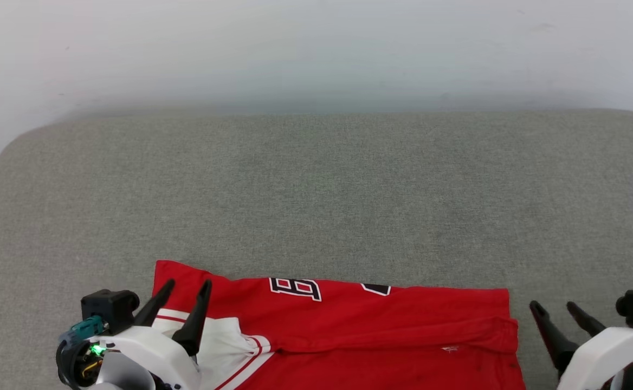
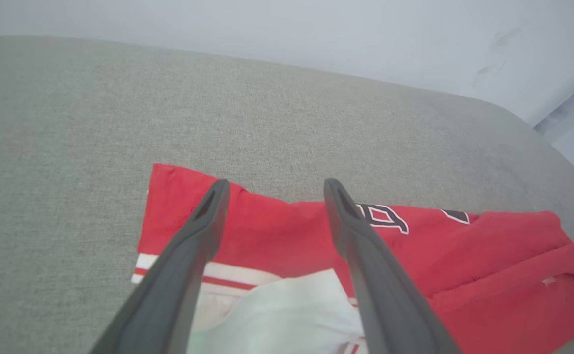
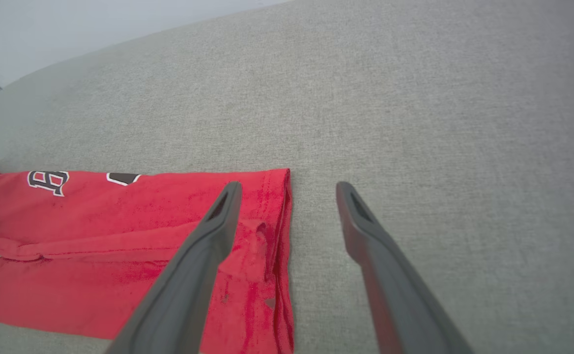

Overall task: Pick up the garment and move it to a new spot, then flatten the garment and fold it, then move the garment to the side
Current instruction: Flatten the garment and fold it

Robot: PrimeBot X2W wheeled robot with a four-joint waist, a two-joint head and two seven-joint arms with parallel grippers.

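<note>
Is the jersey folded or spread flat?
Folded: the garment has a red layer lapped over itself, its numbers cut off at the far edge.

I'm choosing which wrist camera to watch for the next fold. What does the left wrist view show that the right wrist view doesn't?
Left wrist view: the left gripper, open, poised over the sleeve end of the garment, with the broad white sleeve panel close up.
Right wrist view: the right gripper, open, straddling the hem, one finger over red cloth, the other over the bare grey surface.
Both: the red garment lying on that grey surface, its black numbers, some striped sleeve trim, and the pale wall beyond.
</note>
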